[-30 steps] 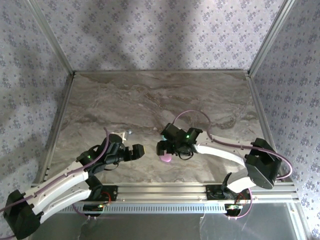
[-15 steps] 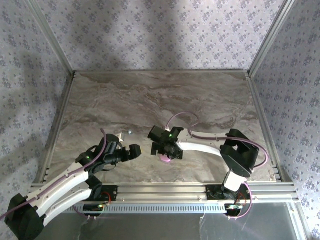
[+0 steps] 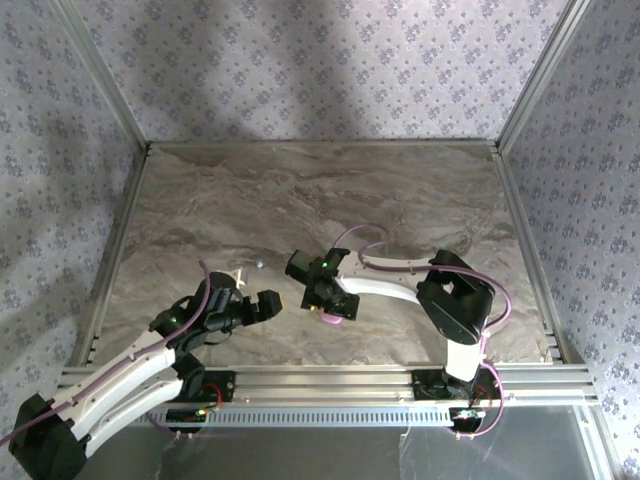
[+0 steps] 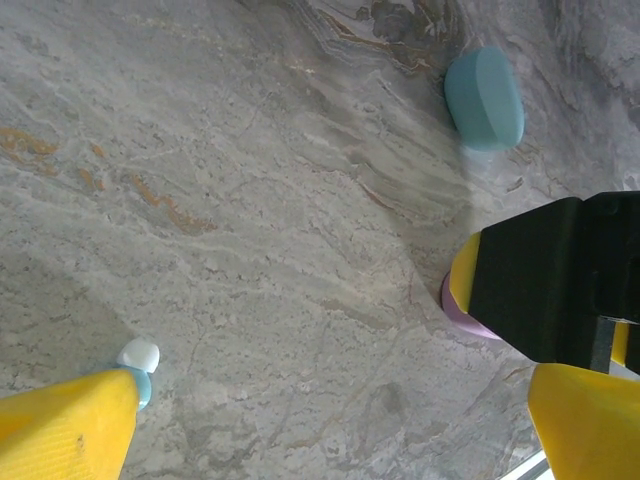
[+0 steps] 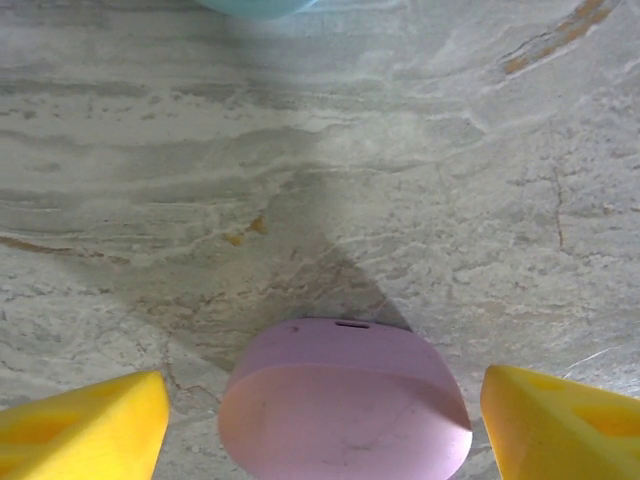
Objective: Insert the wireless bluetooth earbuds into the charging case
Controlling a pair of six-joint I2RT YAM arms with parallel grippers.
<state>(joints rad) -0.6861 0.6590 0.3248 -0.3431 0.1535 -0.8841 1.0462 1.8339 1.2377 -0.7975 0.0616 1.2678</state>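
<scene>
The table (image 3: 320, 190) lies open toward its far edge and both far corners. By the near edge, the left arm (image 3: 130, 365), the right arm (image 3: 400, 285), the pink case (image 5: 345, 400) and the blue case (image 4: 485, 98) crowd the middle.

- Grey-brown marbled desk (image 3: 300, 190), veined with paler streaks and a few rusty flecks.
- Boxed in on three sides by walls (image 3: 330, 70) papered pale lilac with small flower sprigs.
- Slim metal posts (image 3: 102, 72) at the two far corners, slanting outward toward the top of the overhead view.
- Ribbed aluminium rail (image 3: 330, 378) along the near edge.
- Soft, broad shadows across the back wall; light even and diffuse.
</scene>
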